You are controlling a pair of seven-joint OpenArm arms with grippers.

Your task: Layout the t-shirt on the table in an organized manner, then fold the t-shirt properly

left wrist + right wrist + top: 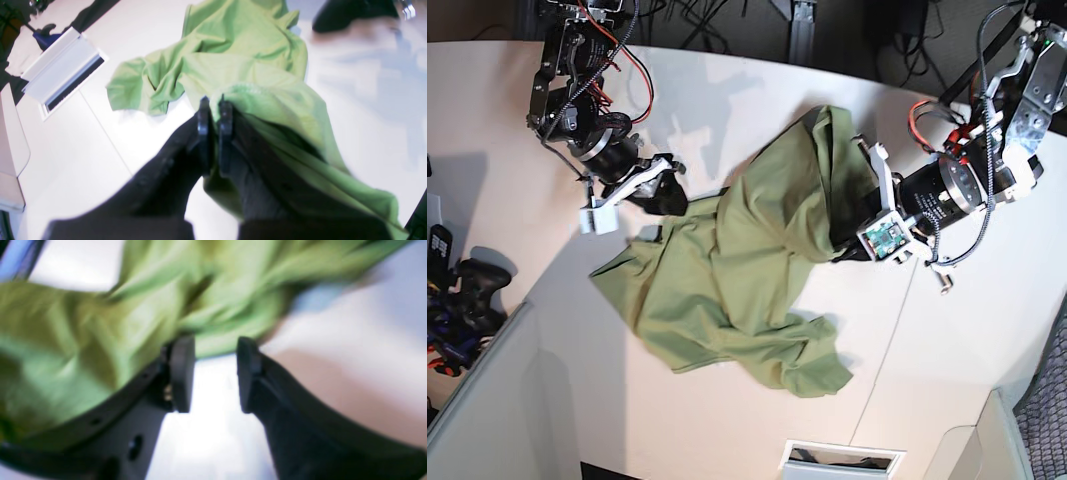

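Layout step: my left fingers [213, 100] pinch the t-shirt [747, 270] hem; right fingers [215, 373] parted, empty, cloth just ahead. Next: grab, spread over bench [947, 360].

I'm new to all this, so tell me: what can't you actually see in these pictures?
- Right wrist view: t-shirt is motion-blurred; seams and tag unreadable.
- Base view: left gripper's fingertips are partly hidden by cloth.
- Base view: right gripper fingertips are too small and dark to judge.
- Left wrist view: top-right corner is smeared.

The t-shirt [737, 280] lies crumpled mid-desk [947, 380], between the right gripper [663, 196] at its left edge and the left gripper [845, 240] at its right.
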